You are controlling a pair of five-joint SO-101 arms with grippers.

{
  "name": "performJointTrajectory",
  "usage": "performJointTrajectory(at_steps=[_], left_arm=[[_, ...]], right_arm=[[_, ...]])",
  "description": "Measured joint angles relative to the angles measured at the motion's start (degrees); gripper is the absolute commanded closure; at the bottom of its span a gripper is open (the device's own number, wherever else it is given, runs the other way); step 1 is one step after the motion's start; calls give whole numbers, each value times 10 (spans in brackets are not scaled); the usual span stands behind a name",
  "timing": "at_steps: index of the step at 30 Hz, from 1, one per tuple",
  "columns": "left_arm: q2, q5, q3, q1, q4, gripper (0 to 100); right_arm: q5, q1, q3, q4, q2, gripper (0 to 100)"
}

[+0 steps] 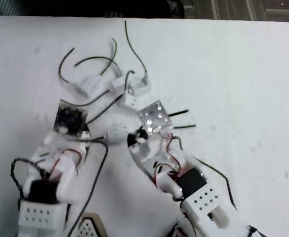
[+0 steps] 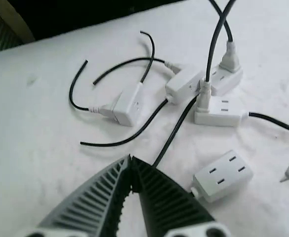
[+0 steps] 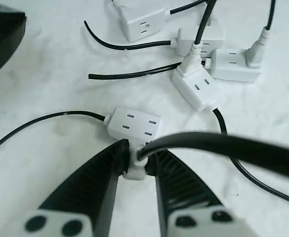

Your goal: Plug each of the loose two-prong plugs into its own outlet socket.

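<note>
Nearest to us, the right claw [image 3: 137, 149] is closed on the small white plug [image 3: 133, 171]. Its jaws pinch the body from both sides, and the black cord [image 3: 223, 145] runs out across the front of the claw. Just beyond the fingertips lies the loose outlet block [image 3: 133, 123], flat on the white worktop [image 3: 45, 84] with its slots facing up. Plug and block look to be touching or very nearly so. We cannot see the prongs, so we cannot tell how they line up with the slots.

We judge the plug to be light, hard and smooth, and easy to lose if gripped at a corner. The flat sides of its body, well back from the prongs, are the place to hold it, and that is where the jaws sit. The cord looks thick and springy for so small a part, and we expect it to twist the plug in the grip. The block is light too and nothing pins it down, so a push will likely slide it rather than seat the prongs. It wants bracing from the far side.

The right arm reaches in low, wrist pitched down over the block. The left claw [image 2: 131, 170] is shut on nothing, its jaws meeting tip to tip. It hangs above the worktop near the same block and points toward the farther cluster of sockets [image 2: 218, 111], where four plugs look seated.
</note>
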Motion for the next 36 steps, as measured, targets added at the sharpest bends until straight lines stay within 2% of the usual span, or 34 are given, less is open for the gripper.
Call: performJointTrajectory(at_steps=[5, 13, 21, 32, 36], left_arm=[[164, -5, -61, -6, -21, 977], [519, -40, -234, -36, -40, 977], [804, -44, -422, -36, 56, 977], [834, -43, -419, -28, 115, 977], [834, -9, -413, -23, 130, 977]], right_arm=[[0, 0, 0, 0, 0, 981], [0, 0, 0, 0, 0, 981], [0, 0, 0, 0, 0, 981], [0, 0, 0, 0, 0, 981], [0, 0, 0, 0, 0, 981]])
